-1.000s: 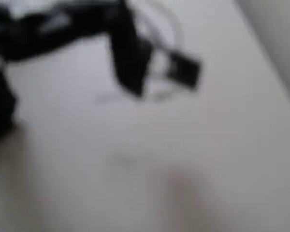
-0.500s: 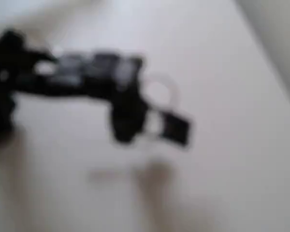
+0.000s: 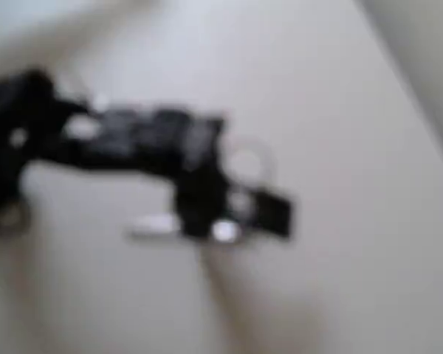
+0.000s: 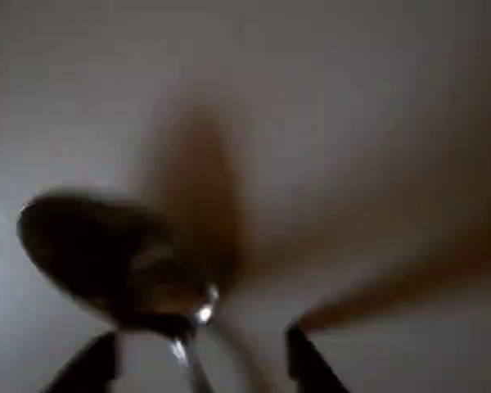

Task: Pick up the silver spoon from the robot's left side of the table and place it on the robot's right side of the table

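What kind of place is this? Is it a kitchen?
Probably not a kitchen; it looks more like a test bench for a robot, though the pictures are blurry. A black arm reaches over a plain pale table, its gripper sits right at a silver spoon, and nothing else lies around.

1. A plain tabletop test setup, of the kind used for robot trials, is suggested by what is seen; the sort of building cannot be told from these blurred views.
2. A bare off-white table (image 3: 354,184) is shown from overhead, its straight edge running down the right.
3. A black robot arm (image 3: 133,140) is seen stretched across the surface.
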Robot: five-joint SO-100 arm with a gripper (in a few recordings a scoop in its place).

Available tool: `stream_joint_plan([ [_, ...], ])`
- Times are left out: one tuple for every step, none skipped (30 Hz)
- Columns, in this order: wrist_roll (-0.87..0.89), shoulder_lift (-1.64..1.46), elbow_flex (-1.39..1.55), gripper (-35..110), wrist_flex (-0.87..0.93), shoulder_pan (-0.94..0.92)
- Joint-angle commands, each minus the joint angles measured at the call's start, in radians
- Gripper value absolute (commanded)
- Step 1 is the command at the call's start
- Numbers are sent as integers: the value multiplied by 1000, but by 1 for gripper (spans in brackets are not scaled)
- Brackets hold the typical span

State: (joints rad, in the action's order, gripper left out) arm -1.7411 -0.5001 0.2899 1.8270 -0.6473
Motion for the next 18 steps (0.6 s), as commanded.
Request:
stream_joint_plan([
  [12,-98,-86,33,17,-9],
  [17,-137,-86,33,17,-9],
  [25,-176,-86,33,17,-6],
  [38,-219,-86,33,17,2],
  [57,-262,-86,33,18,12],
  [72,-307,-86,33,20,25],
  [91,-353,-86,33,21,40],
  [121,-397,-86,32,21,58],
  [156,-448,-84,31,21,80],
  [199,-500,-77,30,21,104],
  [265,-548,-77,27,21,132],
  [342,-600,-75,23,23,161],
  [423,-655,-74,20,25,187],
  [512,-704,-74,17,25,215],
  [627,-756,-74,7,25,242],
  [756,-810,-72,-2,25,265],
  [888,-861,-64,-2,26,284],
  [1048,-920,-38,-2,26,290],
])
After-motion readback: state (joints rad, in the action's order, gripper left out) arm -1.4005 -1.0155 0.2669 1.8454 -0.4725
